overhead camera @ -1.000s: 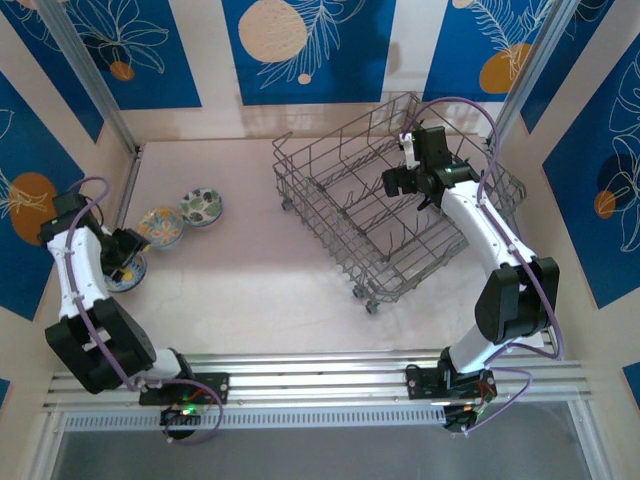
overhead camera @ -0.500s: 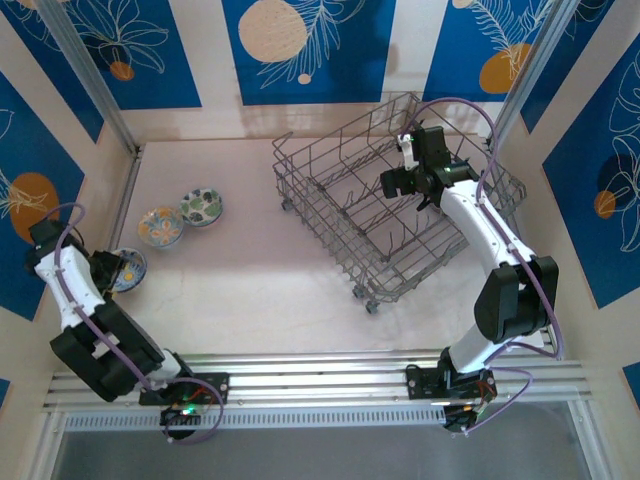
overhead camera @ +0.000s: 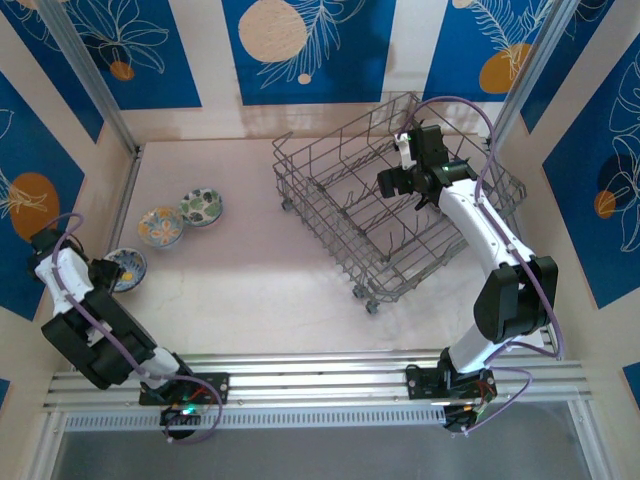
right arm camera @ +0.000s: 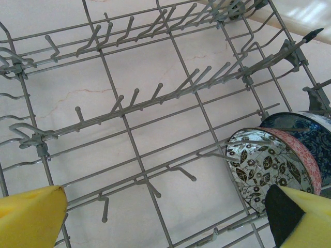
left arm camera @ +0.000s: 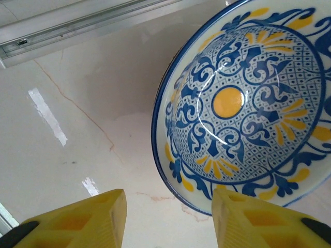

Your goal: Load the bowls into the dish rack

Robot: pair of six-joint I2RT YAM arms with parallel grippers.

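Left jaws were spread, empty, a blue-and-yellow bowl [left arm camera: 243,103] just ahead on the counter [left arm camera: 77,129]; pickup seemed underway, next needing its rim pinched, while right jaws gaped over the dish rack [right arm camera: 125,124].

Glossy cream stone-look counter [overhead camera: 250,285], faint brown veins, bright glare streaks. Blue wall panels [overhead camera: 350,60], white leaf prints, orange and cream discs, cream bands between. Ribbed aluminium rails [overhead camera: 320,372] along near edge.
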